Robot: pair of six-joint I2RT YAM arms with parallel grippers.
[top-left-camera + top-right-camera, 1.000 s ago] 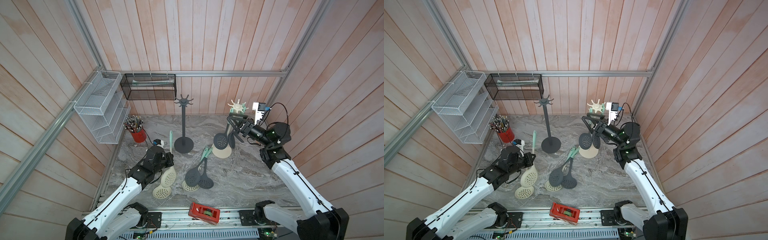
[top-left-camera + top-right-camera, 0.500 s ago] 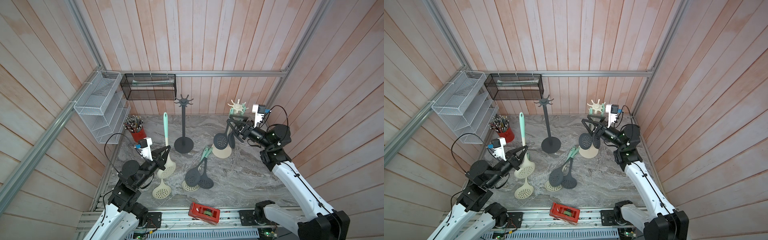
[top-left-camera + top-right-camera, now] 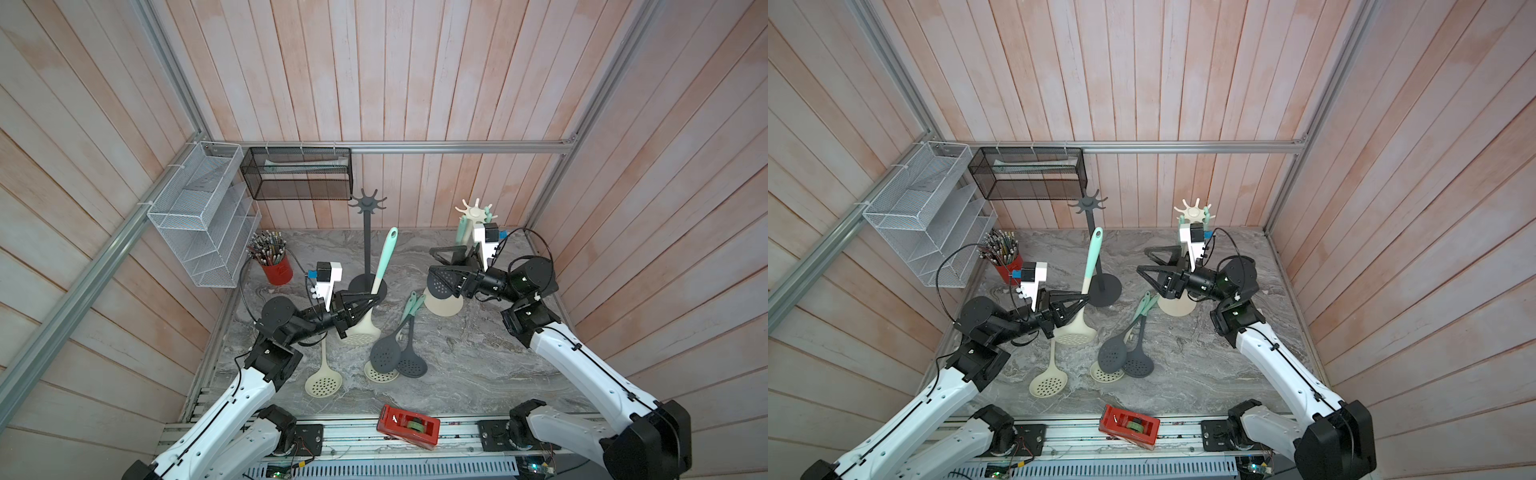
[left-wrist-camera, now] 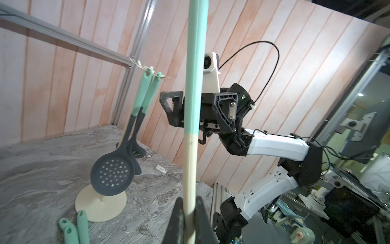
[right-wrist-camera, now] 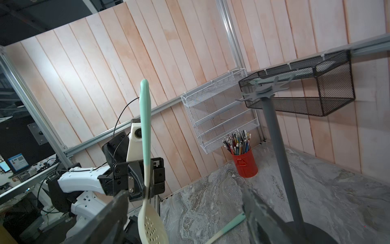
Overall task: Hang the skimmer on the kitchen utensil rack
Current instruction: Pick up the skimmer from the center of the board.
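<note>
Skimmer [image 3: 380, 272] stands upright, clamped in left pincer [image 3: 372, 300]; right pincer [image 3: 431, 262] gapes apart.

2 wire holders hang at the far left corner: a white tiered shelf [image 3: 203, 220] on the side wall and, just beside it, a black mesh basket [image 3: 297, 174] tied to the aluminium rail [image 3: 457, 146] along the back wall. Below the shelf, a red tin [image 3: 277, 271] (packed with pencils [image 3: 268, 249]) stands on the marble tabletop [image 3: 478, 365]. A red tape dispenser [image 3: 408, 426] lies at the tabletop's near edge.
</note>
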